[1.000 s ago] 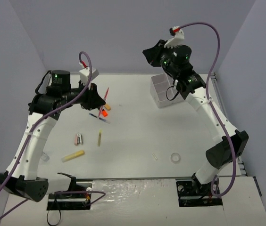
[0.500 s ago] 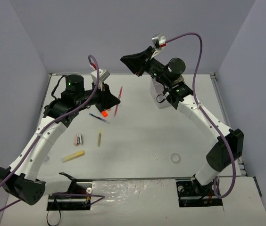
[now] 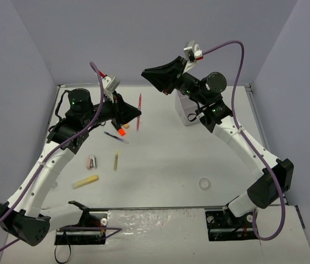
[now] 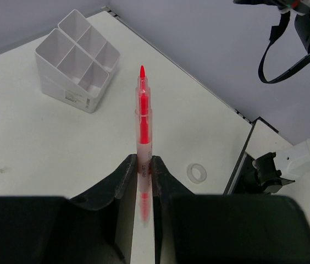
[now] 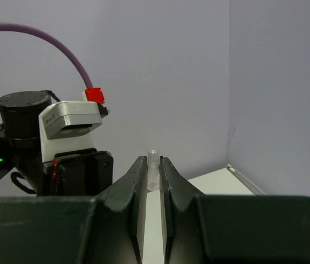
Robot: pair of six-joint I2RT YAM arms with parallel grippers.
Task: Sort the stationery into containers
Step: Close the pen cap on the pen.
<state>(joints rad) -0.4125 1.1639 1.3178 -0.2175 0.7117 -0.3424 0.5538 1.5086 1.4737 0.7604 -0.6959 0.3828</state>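
My left gripper (image 3: pixel 135 114) is shut on a thin pink-red pen (image 3: pixel 139 111) and holds it upright above the table; in the left wrist view the pen (image 4: pixel 143 118) sticks out past the jaws with its bare tip showing. My right gripper (image 3: pixel 147 73) is raised, points left, and is shut on a small clear pen cap (image 5: pixel 153 165). The white organiser box (image 3: pixel 187 108) stands at the back right and also shows in the left wrist view (image 4: pixel 77 70). A blue pen (image 3: pixel 115 137) and an orange-black highlighter (image 3: pixel 122 131) lie below the left gripper.
A peach highlighter (image 3: pixel 91 161), a thin yellow highlighter (image 3: pixel 116 160) and a stubby yellow highlighter (image 3: pixel 85 181) lie on the left. A white tape ring (image 3: pixel 204 183) and a small clear piece (image 3: pixel 181 182) lie near the front. Walls enclose the table.
My right gripper swung left from above the organiser box toward the left gripper. My left gripper moved right and up with the pen, which now stands upright.
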